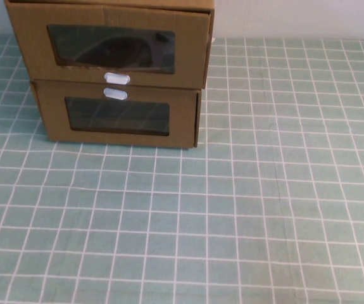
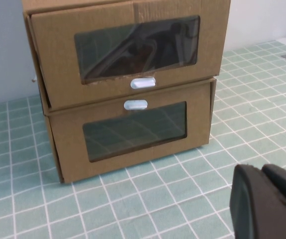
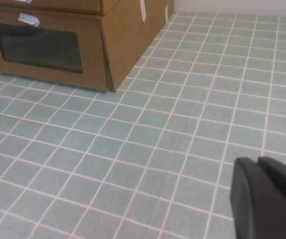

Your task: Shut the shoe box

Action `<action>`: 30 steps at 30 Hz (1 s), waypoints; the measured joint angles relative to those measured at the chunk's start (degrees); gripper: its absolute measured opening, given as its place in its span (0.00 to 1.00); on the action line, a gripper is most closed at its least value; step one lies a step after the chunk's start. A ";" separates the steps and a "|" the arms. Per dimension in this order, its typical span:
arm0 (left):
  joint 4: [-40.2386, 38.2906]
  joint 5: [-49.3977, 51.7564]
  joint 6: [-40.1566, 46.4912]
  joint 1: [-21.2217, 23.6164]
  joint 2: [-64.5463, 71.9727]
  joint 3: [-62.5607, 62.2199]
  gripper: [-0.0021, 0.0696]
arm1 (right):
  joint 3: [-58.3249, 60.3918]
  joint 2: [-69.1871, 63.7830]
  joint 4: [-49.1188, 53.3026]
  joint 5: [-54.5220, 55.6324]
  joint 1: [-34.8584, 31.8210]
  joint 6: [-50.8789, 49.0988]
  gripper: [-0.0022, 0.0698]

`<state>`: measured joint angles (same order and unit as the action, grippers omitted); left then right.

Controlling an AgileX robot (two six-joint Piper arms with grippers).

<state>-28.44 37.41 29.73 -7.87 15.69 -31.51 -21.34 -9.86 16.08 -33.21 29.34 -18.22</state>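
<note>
Two brown cardboard boxes are stacked at the table's back left. The upper one is the shoe box [image 1: 188, 50] [image 2: 53, 64], with a clear window and a white pull tab [image 1: 117, 78] [image 2: 143, 82] below it. Its drawer front juts forward past the box beneath, and a dark shoe shows behind the window. My left gripper [image 2: 260, 170] hovers low over the table, in front of the boxes and well short of them, shut on nothing. My right gripper [image 3: 256, 162] sits off to the right of the stack, far from it, also shut and empty. Neither arm appears in the high view.
The lower cardboard box [image 1: 182, 120] [image 2: 68, 149] [image 3: 90, 55] has its white tab [image 1: 115, 94] above its window and sits flush. A green checked cloth [image 1: 245, 202] covers the table. A pale wall stands behind the boxes.
</note>
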 joint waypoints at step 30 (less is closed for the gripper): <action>28.44 -16.24 -33.33 0.00 -16.24 32.97 0.02 | 0.00 0.00 0.00 0.00 0.00 0.00 0.01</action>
<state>0.00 21.17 -3.60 -7.87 -0.55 1.45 -21.34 -9.86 16.08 -33.21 29.34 -18.22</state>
